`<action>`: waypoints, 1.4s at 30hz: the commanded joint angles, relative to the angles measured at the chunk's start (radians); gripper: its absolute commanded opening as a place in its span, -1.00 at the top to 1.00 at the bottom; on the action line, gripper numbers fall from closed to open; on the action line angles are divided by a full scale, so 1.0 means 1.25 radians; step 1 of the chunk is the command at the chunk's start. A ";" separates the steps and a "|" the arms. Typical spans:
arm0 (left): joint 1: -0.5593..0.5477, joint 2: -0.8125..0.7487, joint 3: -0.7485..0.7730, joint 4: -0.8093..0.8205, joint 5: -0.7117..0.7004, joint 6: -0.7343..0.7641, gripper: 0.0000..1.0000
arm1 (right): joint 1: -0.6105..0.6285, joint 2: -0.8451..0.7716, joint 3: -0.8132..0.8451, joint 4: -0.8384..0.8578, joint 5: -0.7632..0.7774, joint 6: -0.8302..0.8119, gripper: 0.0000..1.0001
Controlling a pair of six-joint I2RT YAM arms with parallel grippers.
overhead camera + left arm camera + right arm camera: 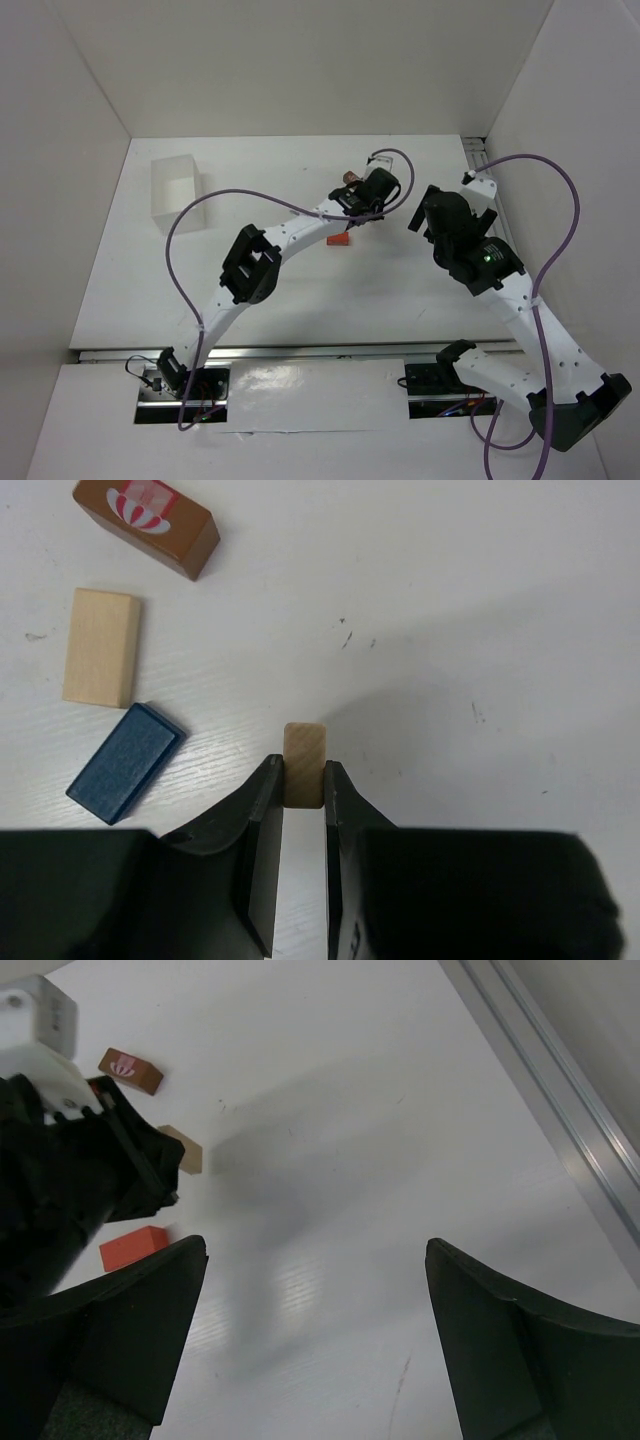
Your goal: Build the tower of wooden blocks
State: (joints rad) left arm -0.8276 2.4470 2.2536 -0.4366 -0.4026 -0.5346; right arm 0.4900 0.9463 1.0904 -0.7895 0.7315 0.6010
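My left gripper (302, 780) is shut on a small pale wood block (304, 764), held upright at the fingertips well above the table; it also shows in the right wrist view (186, 1150). Left of it lie a blue block (126, 762), a longer pale wood block (101, 647) and a brown block with a red-and-white picture (146, 522). An orange-red block (339, 240) lies beside the left arm; it also shows in the right wrist view (133, 1248). My right gripper (315, 1260) is open and empty, to the right of the left gripper (372, 190).
A translucent white tub (176, 193) stands at the back left of the table. A metal rail (560, 1090) runs along the table's right edge. White walls enclose the table on three sides.
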 commanded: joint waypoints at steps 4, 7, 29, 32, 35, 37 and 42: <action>-0.021 0.034 0.032 0.049 -0.112 0.045 1.00 | -0.004 -0.004 0.032 -0.002 0.033 0.001 -0.97; -0.030 0.034 0.032 0.057 -0.133 0.045 1.00 | -0.004 0.004 0.032 -0.002 0.033 0.001 -0.97; -0.014 0.065 0.039 0.002 -0.045 -0.025 0.56 | -0.004 0.004 0.047 -0.009 0.019 -0.006 -1.00; -0.014 0.065 0.039 0.002 -0.038 -0.025 0.18 | -0.004 0.004 0.047 -0.009 0.019 -0.006 -1.00; -0.014 0.058 0.039 0.002 -0.037 -0.018 -0.08 | -0.004 0.004 0.047 -0.009 0.019 -0.006 -1.00; -0.014 0.057 0.039 0.002 -0.037 -0.018 -0.12 | -0.004 0.004 0.047 -0.009 0.011 -0.006 -1.00; -0.014 0.021 0.039 0.002 -0.037 -0.003 -0.23 | -0.004 0.011 0.032 0.011 -0.008 -0.006 -1.00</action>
State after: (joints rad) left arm -0.8494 2.5187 2.2673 -0.4385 -0.4507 -0.5514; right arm 0.4900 0.9585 1.1072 -0.7914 0.7242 0.5934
